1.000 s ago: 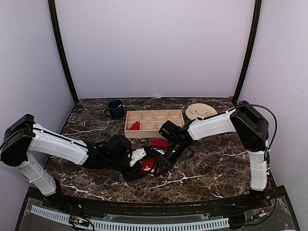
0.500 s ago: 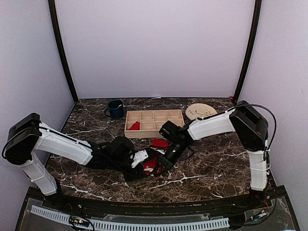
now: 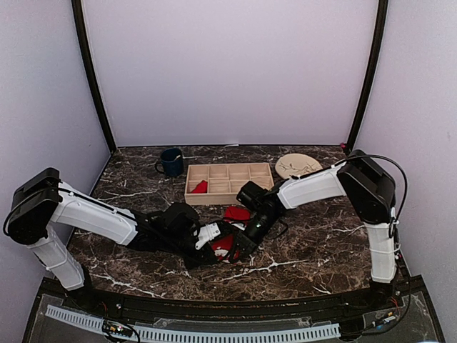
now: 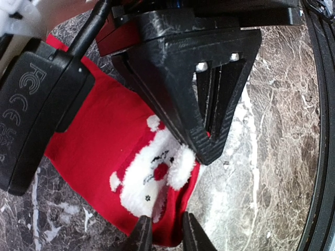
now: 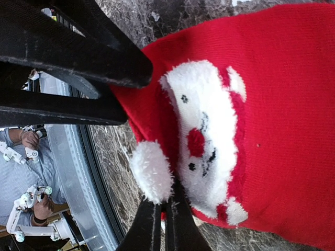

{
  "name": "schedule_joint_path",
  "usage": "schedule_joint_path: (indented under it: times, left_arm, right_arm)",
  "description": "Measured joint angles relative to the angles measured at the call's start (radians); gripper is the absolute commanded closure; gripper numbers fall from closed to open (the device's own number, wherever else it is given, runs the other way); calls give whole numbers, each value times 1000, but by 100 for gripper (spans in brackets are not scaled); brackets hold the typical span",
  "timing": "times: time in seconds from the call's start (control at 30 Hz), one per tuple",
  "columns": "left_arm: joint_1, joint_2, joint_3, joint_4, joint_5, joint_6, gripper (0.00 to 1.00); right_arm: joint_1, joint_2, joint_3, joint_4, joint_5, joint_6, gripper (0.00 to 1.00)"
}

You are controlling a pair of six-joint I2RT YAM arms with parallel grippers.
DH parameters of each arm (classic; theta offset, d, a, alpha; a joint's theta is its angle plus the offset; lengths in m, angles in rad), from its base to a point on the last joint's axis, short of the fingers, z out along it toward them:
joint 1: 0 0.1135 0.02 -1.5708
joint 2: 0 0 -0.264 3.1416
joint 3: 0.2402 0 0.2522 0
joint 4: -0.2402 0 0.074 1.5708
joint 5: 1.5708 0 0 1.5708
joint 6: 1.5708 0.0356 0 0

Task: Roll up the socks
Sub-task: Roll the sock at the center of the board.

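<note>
A red sock (image 3: 226, 244) with a white fuzzy figure lies flat on the marble tabletop (image 3: 321, 236) in front of the wooden tray (image 3: 228, 201), between the two arms, while a second red sock (image 3: 200, 187) sits in the tray's near-left compartment. The right pincer (image 5: 165, 219) is closed tight on the flat sock's edge beside the white figure; the left pincer (image 4: 166, 232) has its fingers narrowly apart with the opposite edge between them, and I cannot tell whether they pinch it
</note>
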Motion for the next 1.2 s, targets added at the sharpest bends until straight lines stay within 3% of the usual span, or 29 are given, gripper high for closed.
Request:
schedule_joint_path:
  times: [0.57, 0.83, 1.2]
  left_arm:
    - [20, 50, 33, -13, 49, -1, 99]
    - [80, 94, 81, -46, 151, -5, 100]
    - [120, 123, 146, -159, 303, -5, 100]
  right_arm:
    - [-5, 3, -1, -2, 0, 8, 97]
    - [-18, 4, -12, 9, 0, 33, 83]
    - [-54, -14, -70, 76, -40, 71, 79]
